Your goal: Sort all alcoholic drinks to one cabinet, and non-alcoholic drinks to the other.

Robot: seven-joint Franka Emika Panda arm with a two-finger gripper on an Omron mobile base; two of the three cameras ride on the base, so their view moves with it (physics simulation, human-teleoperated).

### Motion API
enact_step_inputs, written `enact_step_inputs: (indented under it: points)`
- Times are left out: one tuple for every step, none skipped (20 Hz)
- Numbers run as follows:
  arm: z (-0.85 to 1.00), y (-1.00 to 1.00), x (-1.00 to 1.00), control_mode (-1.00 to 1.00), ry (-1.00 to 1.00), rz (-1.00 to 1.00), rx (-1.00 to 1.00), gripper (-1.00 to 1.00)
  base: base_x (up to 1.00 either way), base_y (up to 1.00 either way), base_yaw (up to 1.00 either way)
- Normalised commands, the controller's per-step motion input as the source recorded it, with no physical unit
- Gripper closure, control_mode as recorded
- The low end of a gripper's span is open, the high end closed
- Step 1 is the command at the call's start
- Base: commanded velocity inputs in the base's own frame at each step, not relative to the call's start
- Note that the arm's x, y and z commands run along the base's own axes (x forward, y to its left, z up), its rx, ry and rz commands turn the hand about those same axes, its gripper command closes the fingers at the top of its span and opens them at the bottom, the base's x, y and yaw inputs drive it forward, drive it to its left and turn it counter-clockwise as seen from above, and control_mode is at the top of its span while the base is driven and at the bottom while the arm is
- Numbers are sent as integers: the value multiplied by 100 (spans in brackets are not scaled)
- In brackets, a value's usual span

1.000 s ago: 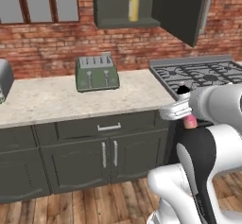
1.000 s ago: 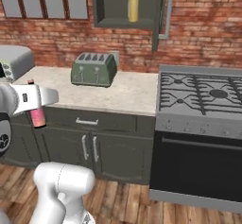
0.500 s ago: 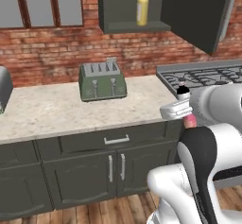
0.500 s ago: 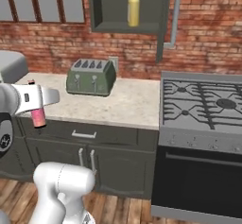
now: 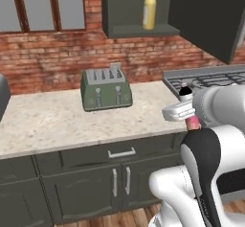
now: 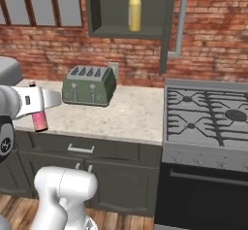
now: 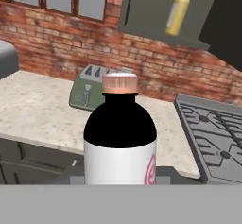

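Pink bottle (image 6: 38, 121) is clamped in the gripper (image 6: 34, 100), whose jaws are closed part-way on it, and it is carried in the air in front of the surface (image 6: 131, 115), level with its front edge and clear of it. In the right base view the lower pink body hangs below the white hand; the middle is hidden by the hand, and the top shows above it. In the left base view the bottle (image 5: 192, 121) shows as a pink stub below the hand and its dark upper section (image 5: 185, 92) above it; the middle is covered by the gripper (image 5: 184, 110). The hand view shows the same bottle (image 7: 120, 138) very close, with a black upper section, a white label bearing a pink mark, and a pinkish cap on top. The bottom of it is hidden behind the grey gripper part, and the fingertips cannot be made out.

Yellow bottle (image 6: 134, 10) with a white cap stands upright on the inner shelf of the open wall cabinet (image 6: 97, 10), above and beyond the held bottle. The cabinet door (image 6: 167, 25) is swung open, with its pale bar handle (image 6: 180, 23) on the edge. The cabinet top is cut off by the frame.

A green toaster (image 6: 89, 85) sits on the surface against the brick wall. The stove (image 6: 208, 122) adjoins the surface on the right.
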Motion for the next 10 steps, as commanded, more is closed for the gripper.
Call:
enact_step_inputs:
  points:
    - [0, 0, 0, 100, 0, 0, 0, 100, 52, 0, 0]
    - [0, 0, 0, 100, 0, 0, 0, 100, 51, 0, 0]
    - [0, 0, 0, 100, 0, 0, 0, 100, 51, 0, 0]
    - [0, 0, 0, 100, 0, 0, 0, 100, 49, 0, 0]
    - [0, 0, 0, 100, 0, 0, 0, 100, 51, 0, 1]
    - [0, 0, 0, 100, 0, 0, 0, 100, 54, -1, 1]
    - [0, 0, 0, 100, 0, 0, 0, 100, 57, -2, 1]
    - [0, 0, 0, 100, 0, 0, 0, 100, 59, 0, 1]
    - [0, 0, 0, 100, 0, 0, 0, 100, 56, -3, 1]
    - [0, 0, 0, 100, 0, 0, 0, 100, 54, -4, 2]
